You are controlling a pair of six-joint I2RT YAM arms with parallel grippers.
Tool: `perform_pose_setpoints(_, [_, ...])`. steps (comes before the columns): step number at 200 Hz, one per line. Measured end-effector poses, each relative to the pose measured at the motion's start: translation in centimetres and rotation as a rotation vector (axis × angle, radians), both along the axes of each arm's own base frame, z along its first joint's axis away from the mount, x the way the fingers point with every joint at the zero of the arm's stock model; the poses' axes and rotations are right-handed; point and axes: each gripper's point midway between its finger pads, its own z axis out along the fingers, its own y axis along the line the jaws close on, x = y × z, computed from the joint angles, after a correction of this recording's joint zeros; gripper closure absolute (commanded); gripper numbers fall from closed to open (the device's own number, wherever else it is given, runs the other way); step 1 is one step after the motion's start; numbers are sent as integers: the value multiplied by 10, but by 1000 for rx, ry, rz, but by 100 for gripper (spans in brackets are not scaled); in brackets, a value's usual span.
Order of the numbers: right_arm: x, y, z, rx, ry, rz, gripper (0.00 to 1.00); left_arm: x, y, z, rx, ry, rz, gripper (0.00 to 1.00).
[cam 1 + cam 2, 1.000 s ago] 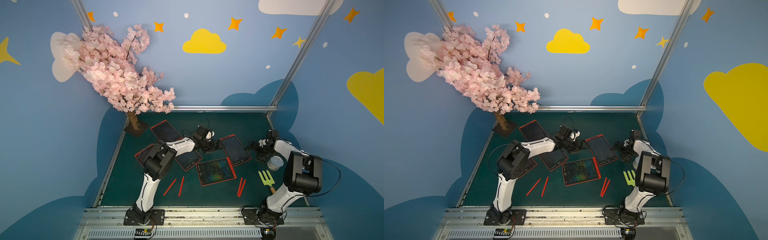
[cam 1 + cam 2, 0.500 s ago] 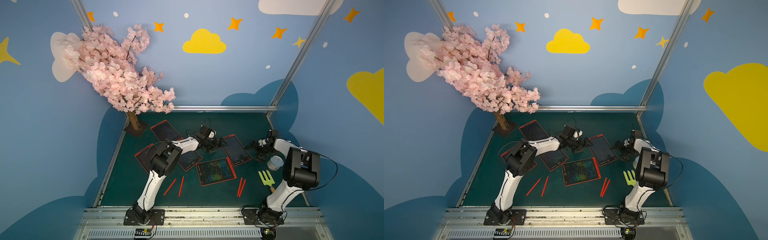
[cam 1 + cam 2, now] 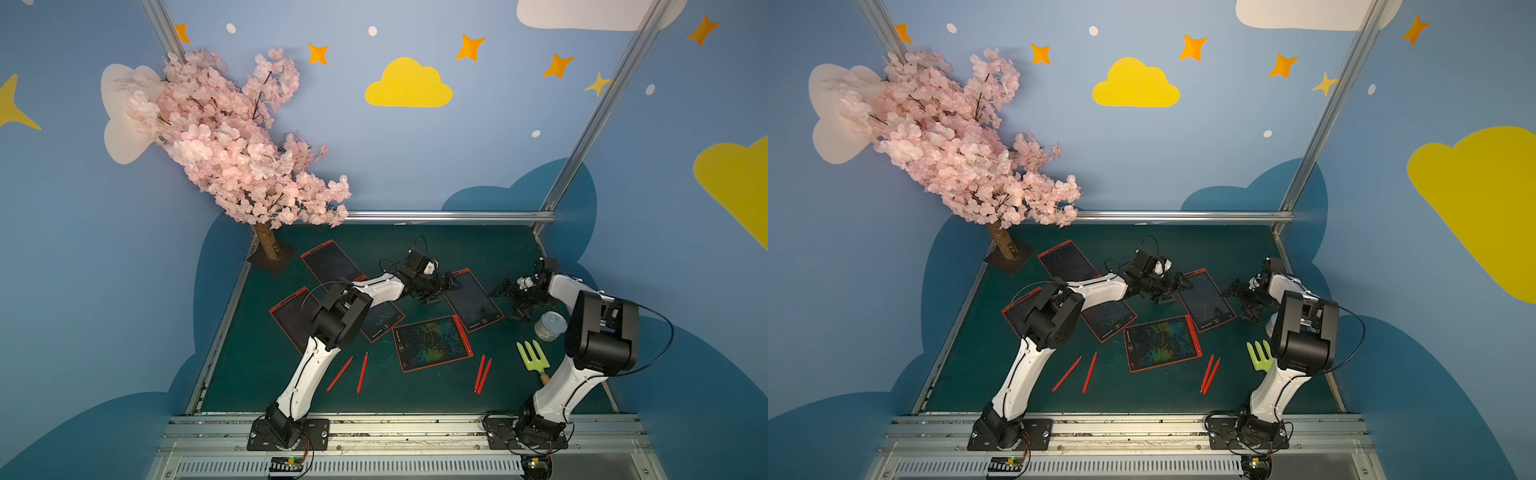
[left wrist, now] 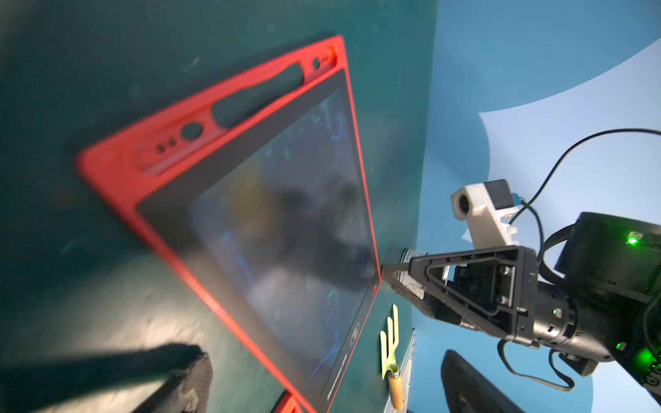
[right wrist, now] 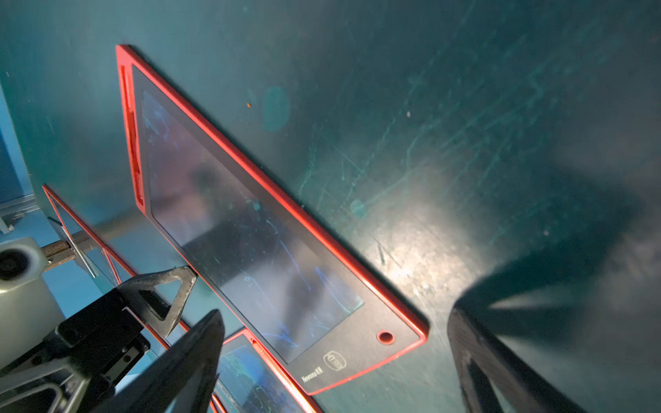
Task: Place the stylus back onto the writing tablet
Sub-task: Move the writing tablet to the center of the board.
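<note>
Both top views look down from high; wrist cameras closely face one tablet [image 4: 279, 214].

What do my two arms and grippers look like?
The left arm and right arm have white shells, bulky black joints and thin black cables. The left gripper and right gripper are black, with triangular open-framed fingers and a white camera block at the wrist; green lights glow on the right arm.

Pink blossom tree [image 3: 232, 141], green fork [image 3: 533, 357], jar [image 3: 550, 326]

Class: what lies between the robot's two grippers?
A red-framed writing tablet lies flat between the left gripper and right gripper; both top views show it.
</note>
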Motion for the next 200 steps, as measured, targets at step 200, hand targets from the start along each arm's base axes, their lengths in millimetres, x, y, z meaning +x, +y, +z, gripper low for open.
perform_pose_setpoints(200, [-1,8,-1,-1,-1,17,7,58,-68,6,-124,-55,-13,1])
